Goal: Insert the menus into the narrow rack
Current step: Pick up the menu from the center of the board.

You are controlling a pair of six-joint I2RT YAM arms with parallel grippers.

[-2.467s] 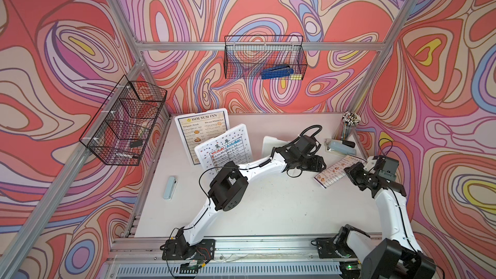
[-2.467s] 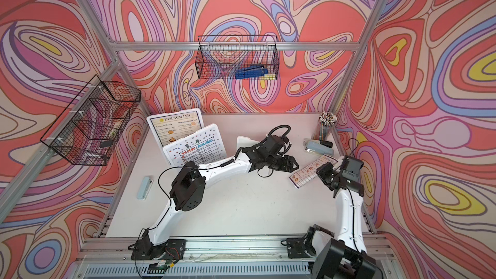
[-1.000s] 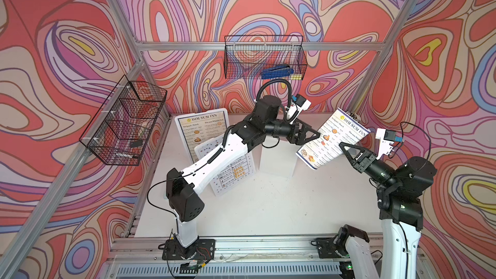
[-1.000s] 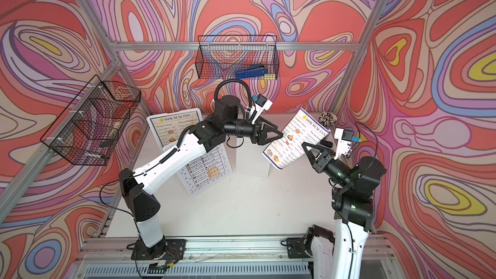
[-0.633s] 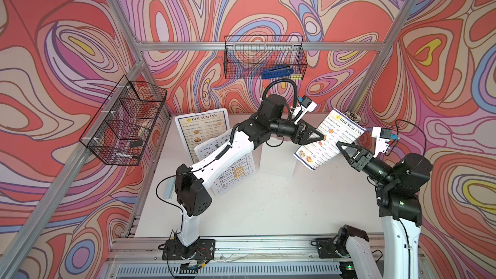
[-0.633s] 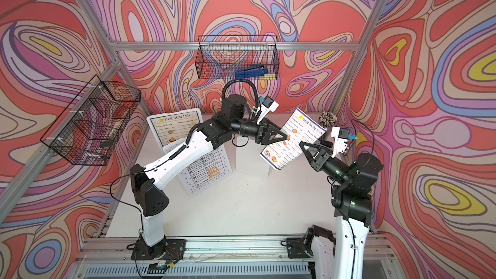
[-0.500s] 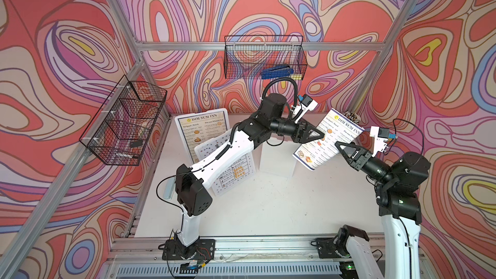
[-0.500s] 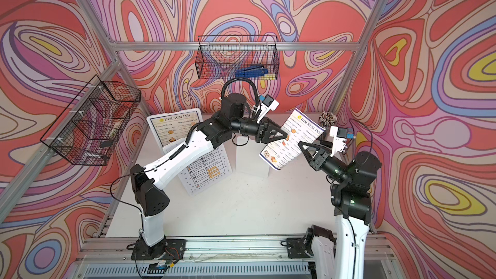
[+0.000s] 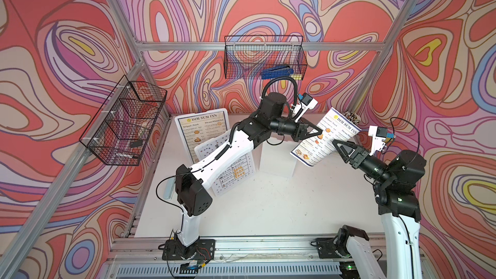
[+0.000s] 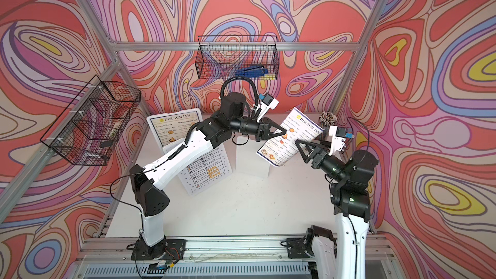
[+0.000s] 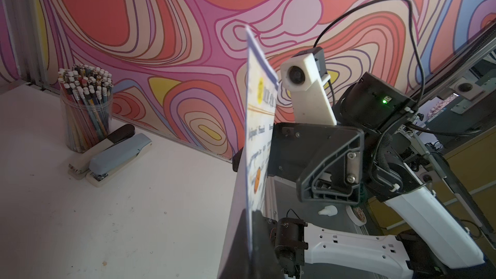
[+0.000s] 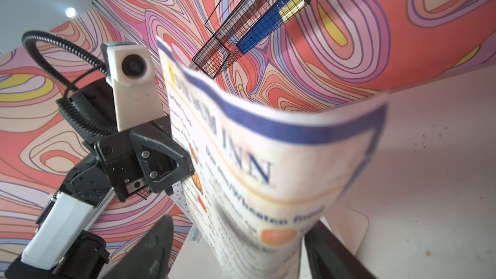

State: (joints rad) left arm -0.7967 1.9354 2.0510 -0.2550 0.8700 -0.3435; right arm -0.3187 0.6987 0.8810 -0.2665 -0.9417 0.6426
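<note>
The smaller DIM SUM INN menu [image 9: 326, 136] hangs curled in the air at about one o'clock over the table [image 9: 268, 210]. Our left gripper [image 9: 318, 132] is pressed together on its nine o'clock edge. Our right gripper [image 9: 339, 151], at the four o'clock corner, stands spread with the sheet loose between the jaws. We judge this a handover. The right arm should back straight off without brushing the paper. Then we carry the floppy sheet edge-first to the empty white rack [image 9: 264, 57] on the table, which we take for the narrow one.
</note>
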